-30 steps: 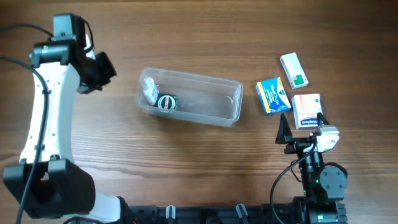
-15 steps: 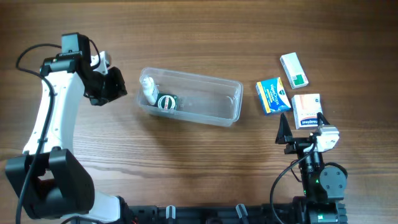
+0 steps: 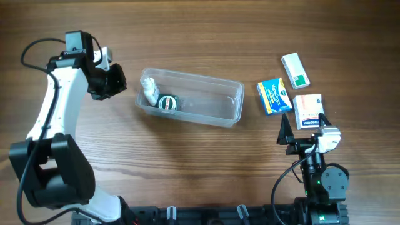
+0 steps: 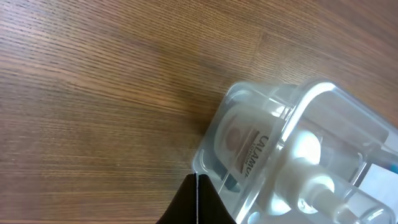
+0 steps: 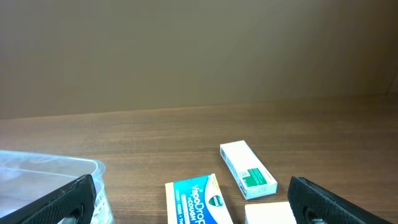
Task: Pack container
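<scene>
The container point(image 3: 209, 80) sits mid-table, a bottle point(image 3: 150, 90) at its left end, the left gripper point(image 3: 115, 81) clenched empty just beside that end, the right gripper point(image 3: 304, 127) gaping near the blue box point(image 3: 273, 95), and one careless nudge from that shut claw could shove the tub askew.

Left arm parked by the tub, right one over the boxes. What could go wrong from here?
1. The shut left gripper sits right beside the container's left end; a move inward could shove the tub.
2. The blue box and the white-orange box lie close together by the open right gripper; picking one may knock the other.
3. The bottle and green tin crowd the left end, so a box dropped there may land on them.
</scene>
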`<state>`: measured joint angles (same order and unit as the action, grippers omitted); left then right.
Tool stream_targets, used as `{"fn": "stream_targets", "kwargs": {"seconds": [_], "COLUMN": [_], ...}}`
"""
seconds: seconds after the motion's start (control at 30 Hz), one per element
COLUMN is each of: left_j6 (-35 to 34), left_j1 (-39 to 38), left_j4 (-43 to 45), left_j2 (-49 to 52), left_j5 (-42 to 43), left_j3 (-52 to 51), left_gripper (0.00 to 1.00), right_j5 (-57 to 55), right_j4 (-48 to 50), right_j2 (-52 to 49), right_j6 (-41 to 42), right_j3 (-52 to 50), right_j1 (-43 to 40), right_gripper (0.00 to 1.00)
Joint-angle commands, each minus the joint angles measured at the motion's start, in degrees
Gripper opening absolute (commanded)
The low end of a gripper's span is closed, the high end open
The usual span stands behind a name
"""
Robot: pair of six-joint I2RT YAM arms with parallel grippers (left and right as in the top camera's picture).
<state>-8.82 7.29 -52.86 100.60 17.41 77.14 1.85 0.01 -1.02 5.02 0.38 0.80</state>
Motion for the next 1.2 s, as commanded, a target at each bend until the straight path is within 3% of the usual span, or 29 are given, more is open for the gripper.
{"fn": "stream_targets", "kwargs": {"seconds": [0.0, 0.23, 0.6, 0.8, 0.83, 0.87, 0.9, 0.93, 1.0, 1.17], "left_j6": [1.2, 2.64, 2.56, -6.45, -6.69, -6.67, -6.69, -6.69, -6.69, -6.67], "left_j1": [-2.1, -5.11, -4.92, 0.7, 2.82, 4.17, 5.2, 6.56, 7.89, 8.37], "left_j4": [0.39, 1.29, -4.63, -5.86, -5.42, -5.11, -4.74, -4.55, -4.52, -4.57], "left_j2": [1.09, 3.72, 3.65, 1.77, 1.38, 1.29, 1.31, 1.33, 1.33, 1.33], "left_j5": [-0.28, -0.35, -1.25, -11.96, -11.69, -11.72, -11.72, -11.72, -11.72, -11.74], "left_j3": [-0.44, -0.44, -0.42, -0.42, -0.42, -0.42, -0.42, -0.44, -0.42, -0.44], "left_gripper": [0.04, 0.04, 0.04, 0.04, 0.07, 0.23, 0.45, 0.57, 1.0, 1.0], "right_j5": [-0.37, -0.37, -0.37, -0.37, -0.37, -0.37, -0.37, -0.37, -0.37, -0.31], "right_j4": [0.28, 0.28, 0.28, 0.28, 0.28, 0.28, 0.28, 0.28, 0.28, 0.39], "right_j2": [0.04, 0.04, 0.04, 0.04, 0.04, 0.04, 0.04, 0.04, 0.04, 0.04], "right_j6": [-0.39, -0.39, -0.39, -0.39, -0.39, -0.39, -0.39, -0.39, -0.39, -0.31], "right_j3": [-0.09, -0.09, -0.09, -0.09, -0.09, -0.09, -0.09, -0.09, -0.09, -0.09], "right_j1": [-0.35, -0.35, -0.35, -0.35, -0.35, -0.35, -0.35, -0.35, -0.35, -0.35], "right_gripper": [1.0, 1.0, 1.0, 1.0, 1.0, 1.0, 1.0, 1.0, 1.0, 1.0]}}
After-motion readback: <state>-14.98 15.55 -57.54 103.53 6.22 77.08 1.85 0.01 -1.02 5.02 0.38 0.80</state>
